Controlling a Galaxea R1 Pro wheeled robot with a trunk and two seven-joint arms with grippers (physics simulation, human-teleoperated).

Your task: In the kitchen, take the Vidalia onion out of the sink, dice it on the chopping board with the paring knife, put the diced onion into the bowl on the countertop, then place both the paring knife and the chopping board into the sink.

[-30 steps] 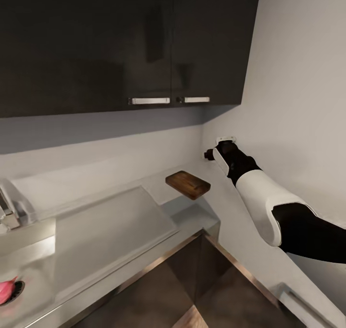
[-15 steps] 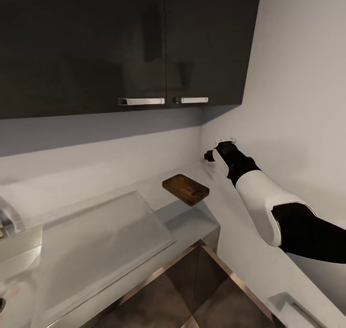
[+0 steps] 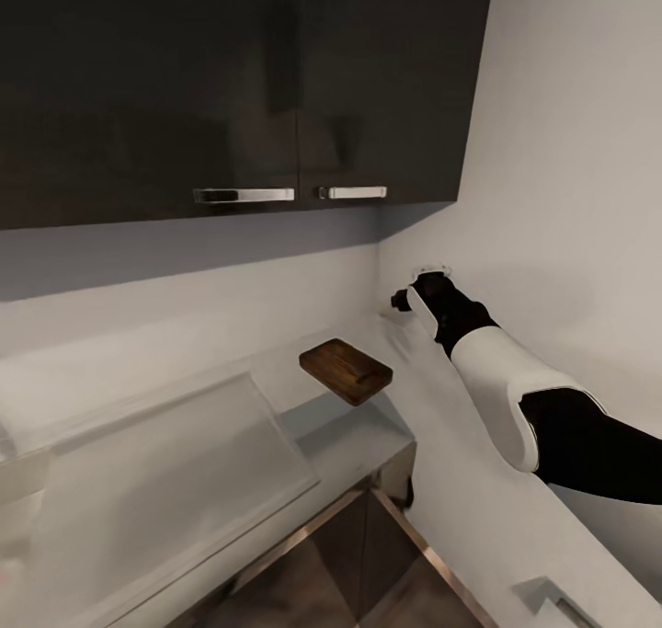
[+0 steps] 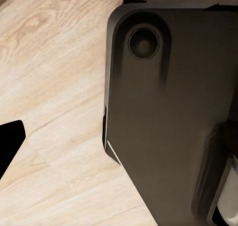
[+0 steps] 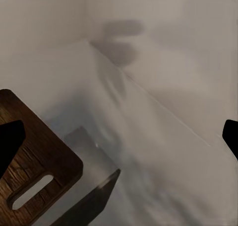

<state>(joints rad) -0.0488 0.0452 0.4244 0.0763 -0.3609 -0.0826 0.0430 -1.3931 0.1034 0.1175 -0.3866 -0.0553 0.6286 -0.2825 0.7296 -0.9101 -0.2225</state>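
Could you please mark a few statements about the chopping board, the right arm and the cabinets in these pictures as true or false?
1. The chopping board lies flat on the countertop near the corner of the walls. True.
2. A red-handled knife lies on top of the chopping board. False: its top is bare.
3. The right arm reaches toward the corner, beyond the chopping board. True.
4. The right gripper is clamped on the chopping board. False: it is apart from the board, near the wall.
5. The wall cabinets above the countertop are white. False: they are dark and glossy, with silver handles.
6. The chopping board has a handle slot near one end. True.
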